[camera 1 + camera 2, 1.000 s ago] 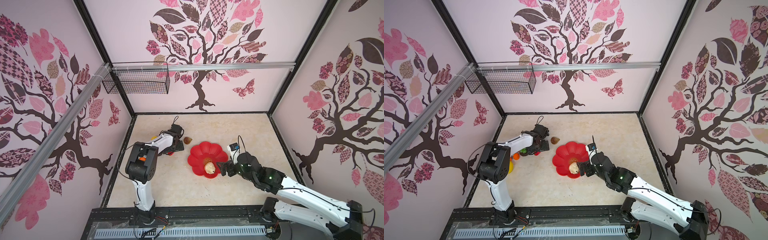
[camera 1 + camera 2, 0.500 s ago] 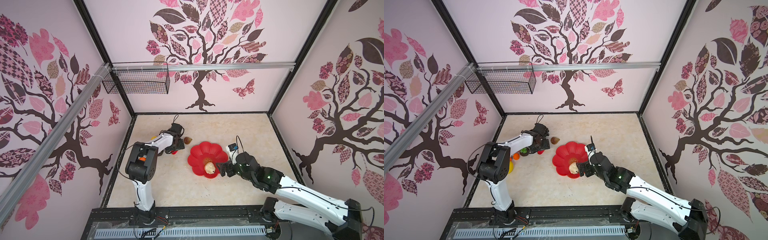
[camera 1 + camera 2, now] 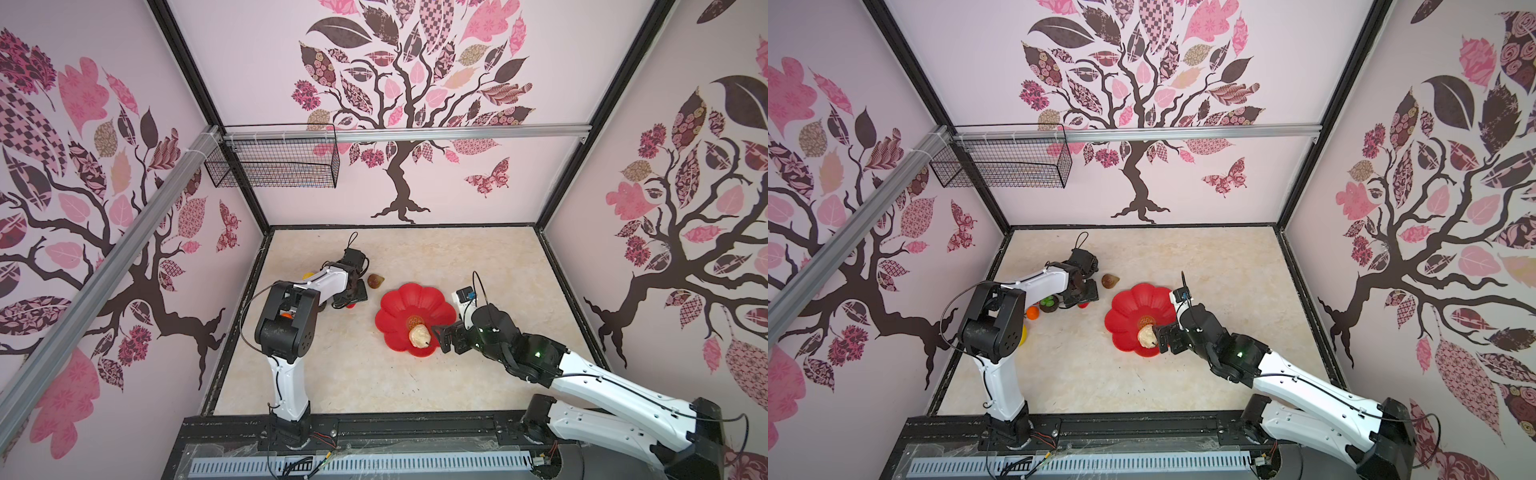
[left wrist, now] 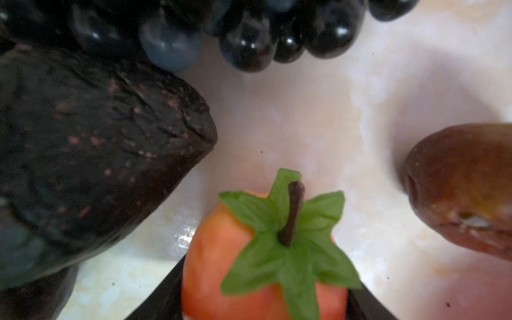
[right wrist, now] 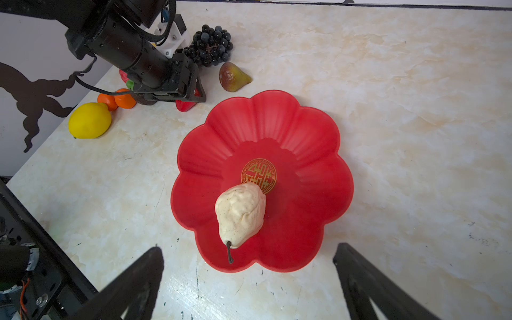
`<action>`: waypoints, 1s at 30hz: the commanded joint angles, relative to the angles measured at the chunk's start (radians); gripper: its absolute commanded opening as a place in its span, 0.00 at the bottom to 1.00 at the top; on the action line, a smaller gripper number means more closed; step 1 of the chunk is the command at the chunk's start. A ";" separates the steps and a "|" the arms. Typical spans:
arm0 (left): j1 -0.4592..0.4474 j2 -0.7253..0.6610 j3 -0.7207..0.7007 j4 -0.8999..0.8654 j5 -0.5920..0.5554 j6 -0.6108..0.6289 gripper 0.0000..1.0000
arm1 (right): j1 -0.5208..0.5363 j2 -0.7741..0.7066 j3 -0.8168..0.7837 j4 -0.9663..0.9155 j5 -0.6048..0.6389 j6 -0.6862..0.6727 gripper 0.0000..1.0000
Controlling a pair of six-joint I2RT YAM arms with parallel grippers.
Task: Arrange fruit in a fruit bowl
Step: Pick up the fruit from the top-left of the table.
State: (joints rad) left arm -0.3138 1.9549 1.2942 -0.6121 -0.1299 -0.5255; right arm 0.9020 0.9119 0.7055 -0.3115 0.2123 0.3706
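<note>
The red fruit sat right between the fingers of the left gripper, green cap and stem pointing ahead, a black finger at each flank. Whether the jaws had bitten or merely bracketed the fruit could not be told; the contact lines fell at the edge of the wrist view.

Trouble looked close. The dark avocado crowded one side of the gripper, the grape bunch lay just ahead, and the brown fig waited off the other side. A skewed lift might have dragged or rolled a neighbour. The red fruit tapered and looked slick, so a grip set too near its tip could have squirted it out across the table.

At the fruit bowl, the pear lay on its side inside, stem toward the right gripper, the gold emblem just beyond. That gripper's jaws stood wide apart and empty at the near rim. Parked so close, the arm could have blocked the drop. A finger clipping the rim might have slid the shallow dish and set the pear rolling.
</note>
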 commanded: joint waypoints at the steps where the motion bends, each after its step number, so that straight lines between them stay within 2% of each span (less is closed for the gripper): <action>1: 0.001 -0.019 0.011 0.024 0.000 -0.001 0.62 | 0.005 0.010 0.025 -0.011 -0.005 0.007 1.00; 7: 0.001 -0.107 -0.061 0.077 -0.001 -0.009 0.56 | 0.005 0.019 0.039 -0.013 -0.007 0.009 1.00; 13: -0.037 -0.346 -0.224 0.214 0.030 0.011 0.55 | 0.005 0.016 0.052 -0.037 0.057 0.027 1.00; 18: -0.174 -0.567 -0.349 0.318 -0.010 0.065 0.56 | 0.004 0.012 0.066 -0.029 0.027 0.040 1.00; 21: -0.252 -0.668 -0.425 0.399 0.012 0.104 0.56 | 0.005 0.010 0.086 -0.034 0.013 0.045 1.00; 30: -0.494 -0.784 -0.532 0.524 0.070 0.312 0.53 | 0.005 -0.011 0.165 -0.068 -0.062 0.054 0.98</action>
State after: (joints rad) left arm -0.7620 1.1877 0.8143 -0.1684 -0.0879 -0.3176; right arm 0.9020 0.9199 0.8215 -0.3412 0.1856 0.4122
